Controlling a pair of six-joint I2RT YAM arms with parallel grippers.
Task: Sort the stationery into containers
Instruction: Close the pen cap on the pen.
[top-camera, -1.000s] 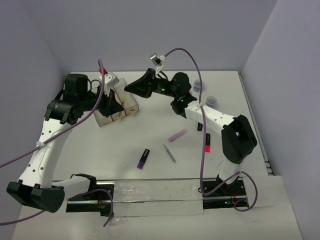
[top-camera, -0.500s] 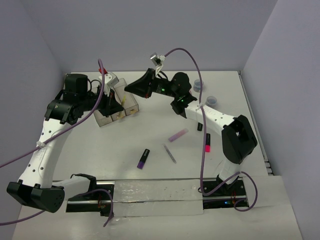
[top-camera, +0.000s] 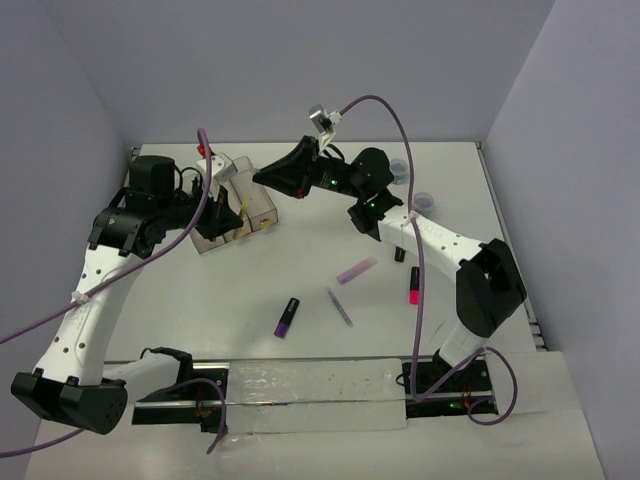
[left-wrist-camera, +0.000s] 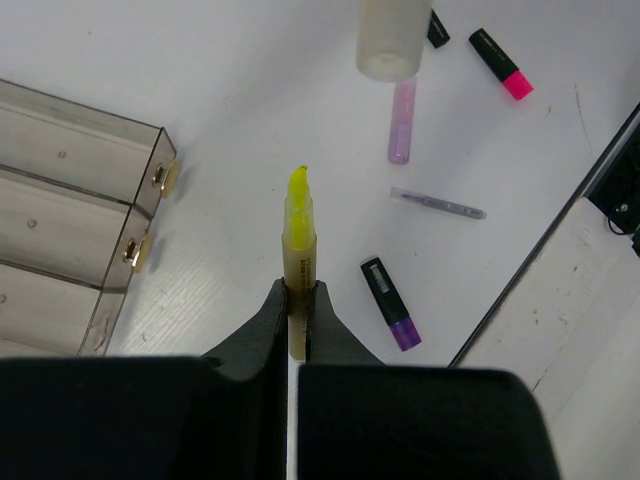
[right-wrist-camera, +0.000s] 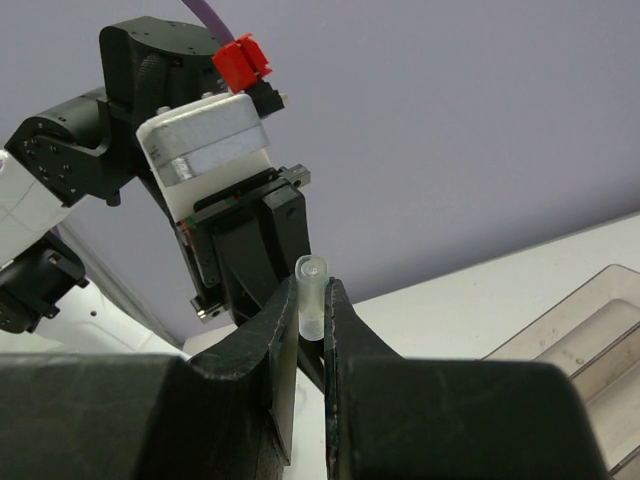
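Left gripper clamps a thin yellow stick. Right gripper clamps a translucent cylindrical cap near the stick's tip. Three smoky clear plastic bins sit alongside, and a short purple marker lies on the white table.

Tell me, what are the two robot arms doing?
The left gripper pinches a yellow highlighter with its tip bare. The right gripper pinches a small clear cap, probably from it. Both hover near the bins. A purple marker, lilac marker, pink-red marker and thin grey stick lie loose on the table.

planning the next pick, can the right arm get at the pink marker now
Probably not yet: the right claw is shut on a clear cap, though the pink marker lies uncovered.
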